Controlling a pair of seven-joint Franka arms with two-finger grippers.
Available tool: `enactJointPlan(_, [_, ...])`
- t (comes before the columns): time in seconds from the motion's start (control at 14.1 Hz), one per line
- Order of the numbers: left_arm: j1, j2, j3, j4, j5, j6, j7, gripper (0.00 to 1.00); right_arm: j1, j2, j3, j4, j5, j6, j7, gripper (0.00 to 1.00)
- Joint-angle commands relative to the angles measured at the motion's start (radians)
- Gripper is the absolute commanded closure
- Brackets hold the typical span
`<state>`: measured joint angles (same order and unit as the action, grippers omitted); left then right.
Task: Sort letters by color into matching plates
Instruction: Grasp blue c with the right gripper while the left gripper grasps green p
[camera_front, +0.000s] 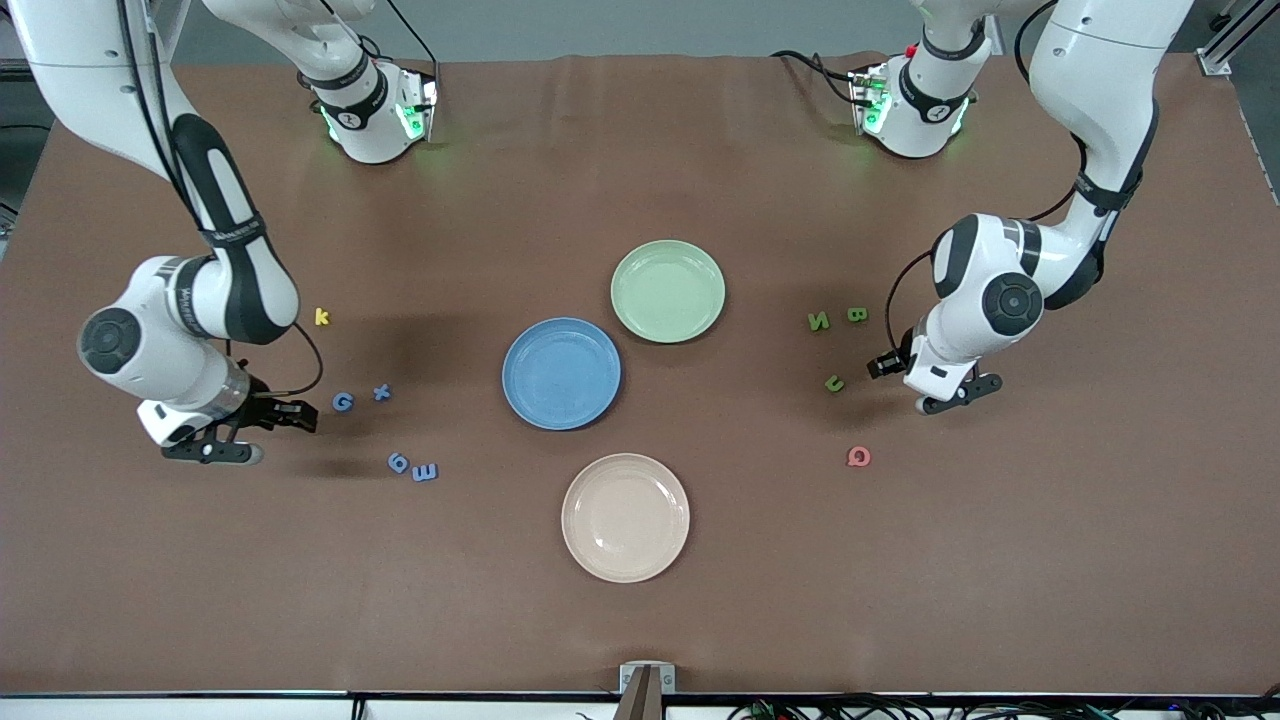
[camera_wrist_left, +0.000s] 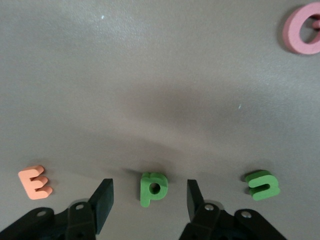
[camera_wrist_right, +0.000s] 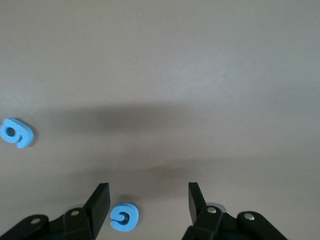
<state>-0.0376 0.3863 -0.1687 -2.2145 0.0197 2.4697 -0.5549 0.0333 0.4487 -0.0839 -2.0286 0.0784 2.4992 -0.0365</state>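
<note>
toward the left arm's end of the table, the left gripper (camera_wrist_left: 150, 200) hangs low with its fingers spread, a green letter p (camera_wrist_left: 153, 188) lying between them untouched. beside that letter in the left wrist view lie an orange letter e (camera_wrist_left: 35, 181), a green hooked letter (camera_wrist_left: 263, 184), and farther out a pink letter q (camera_wrist_left: 304, 29). from the front, the green hooked letter sits just beside the gripper toward the plates, with a green letter n (camera_front: 819, 321) and a green letter b (camera_front: 857, 314) farther from the camera.

toward the right arm's end, the right gripper (camera_wrist_right: 149, 206) is also spread wide and low, straddling a blue letter g (camera_wrist_right: 123, 217) without pinching it; the letter sits close to one finger. a blue letter 9 (camera_wrist_right: 17, 133) lies off to one side. the front view adds a blue letter x (camera_front: 381, 392), a blue letter e (camera_front: 425, 472) and a yellow letter k (camera_front: 321, 317).

mid-table, the blue plate (camera_front: 561, 373) and pale green plate (camera_front: 668, 291) sit almost touching, both holding nothing. a cream plate (camera_front: 625, 517) lies nearer the camera.
</note>
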Motion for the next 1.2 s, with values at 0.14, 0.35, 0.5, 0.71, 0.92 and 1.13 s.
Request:
enactJointPlan(0.14, [-0.008, 0.023, -0.002, 0.003, 0.014, 0.012, -0.022, 0.36, 0.031, -0.012, -0.002, -0.108, 0.018, 0.118, 0.062, 0.28])
enactJointPlan(0.35, [-0.01, 0.025, -0.002, 0.004, 0.016, 0.012, -0.022, 0.38, 0.042, 0.002, -0.001, -0.134, 0.02, 0.157, 0.093, 0.28])
enactJointPlan(0.5, [-0.01, 0.036, -0.002, 0.009, 0.016, 0.012, -0.022, 0.4, 0.054, 0.016, 0.0, -0.136, 0.02, 0.17, 0.11, 0.28])
enactJointPlan(0.71, [-0.01, 0.042, -0.002, 0.012, 0.016, 0.014, -0.022, 0.43, 0.056, 0.022, 0.0, -0.142, 0.02, 0.167, 0.11, 0.28])
enactJointPlan(0.92, [-0.015, 0.046, -0.002, 0.013, 0.017, 0.012, -0.022, 0.5, 0.056, 0.027, 0.0, -0.145, 0.02, 0.158, 0.112, 0.28])
enactJointPlan(1.13, [-0.015, 0.048, -0.002, 0.015, 0.019, 0.014, -0.022, 0.69, 0.056, 0.031, 0.0, -0.145, 0.02, 0.138, 0.112, 0.28])
